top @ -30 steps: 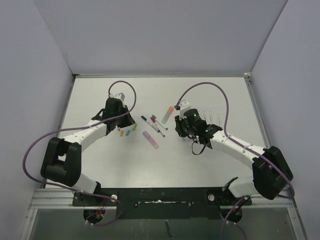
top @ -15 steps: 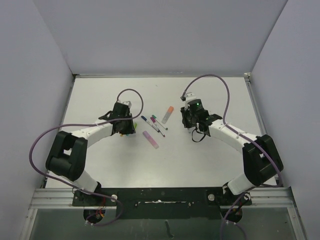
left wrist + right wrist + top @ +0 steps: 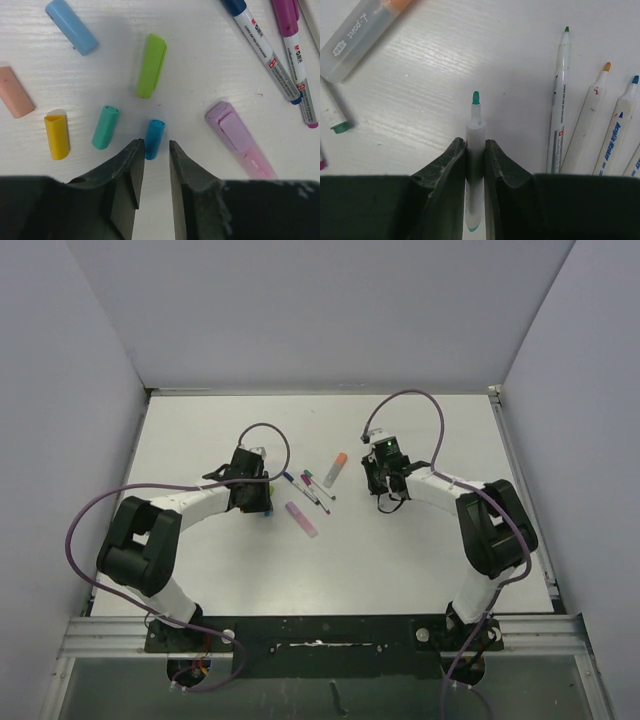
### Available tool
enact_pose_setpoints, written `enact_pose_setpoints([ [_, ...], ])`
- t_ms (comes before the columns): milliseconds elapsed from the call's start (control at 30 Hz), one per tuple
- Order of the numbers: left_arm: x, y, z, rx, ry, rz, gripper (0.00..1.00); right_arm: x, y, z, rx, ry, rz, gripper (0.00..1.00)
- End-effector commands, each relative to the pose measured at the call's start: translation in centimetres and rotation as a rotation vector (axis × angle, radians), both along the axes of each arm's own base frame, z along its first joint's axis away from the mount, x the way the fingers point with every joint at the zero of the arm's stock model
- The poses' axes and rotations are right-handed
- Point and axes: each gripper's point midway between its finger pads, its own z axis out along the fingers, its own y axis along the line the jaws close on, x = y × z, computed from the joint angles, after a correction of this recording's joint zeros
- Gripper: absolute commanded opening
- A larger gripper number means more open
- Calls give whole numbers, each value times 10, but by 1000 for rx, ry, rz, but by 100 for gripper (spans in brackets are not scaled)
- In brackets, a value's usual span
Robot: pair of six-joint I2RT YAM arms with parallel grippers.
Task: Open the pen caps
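Two dark matte fingers (image 3: pixel 451 167) of the right gripper (image 3: pixel 475 146) pinched a slim white plastic pen (image 3: pixel 475 125), its teal tip bare. The left gripper (image 3: pixel 152 150) had its fingers (image 3: pixel 125 170) slightly parted, with a smooth tubular blue cap (image 3: pixel 154 138) lying at their tips on the grained white table (image 3: pixel 200 75), near a teal cap (image 3: pixel 105 127) and a yellow cap (image 3: pixel 57 136). A second earlier that gripper sat farther left, leaving those caps uncovered from above.

I see my white worktop (image 3: pixel 200 430) carrying loose pen caps (image 3: pixel 151 65) beside several pens (image 3: pixel 260 47), all lying around its middle.
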Motion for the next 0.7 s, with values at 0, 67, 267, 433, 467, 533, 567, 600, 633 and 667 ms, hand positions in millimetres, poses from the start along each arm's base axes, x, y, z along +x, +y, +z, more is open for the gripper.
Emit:
enact_pose_setpoints([
  [0,3,1,-3,16,-12,3,27,38,5,21,29,-102,-12,0],
  [67,4,1,-2,16,-14,4,27,43,3,15,22,-93,-17,0],
  [267,7,2,17,5,-62,17,33,55,-9,-1,-6,-64,-53,0],
  [433,12,-1,61,-61,-184,22,38,61,-18,-9,-36,-48,-75,3],
  [467,12,-1,69,-72,-205,25,41,62,-19,-9,-41,-47,-78,5],
  [533,11,-2,84,-100,-249,30,45,63,-22,-11,-52,-42,-87,10],
  [567,10,-2,91,-114,-269,32,48,63,-23,-12,-53,-38,-91,13],
  [600,9,-2,98,-126,-290,35,50,63,-24,-13,-55,-35,-93,15],
  [633,8,-1,104,-138,-311,38,52,63,-25,-13,-56,-33,-95,20],
  [667,7,0,110,-147,-331,44,54,63,-25,-13,-55,-31,-98,26],
])
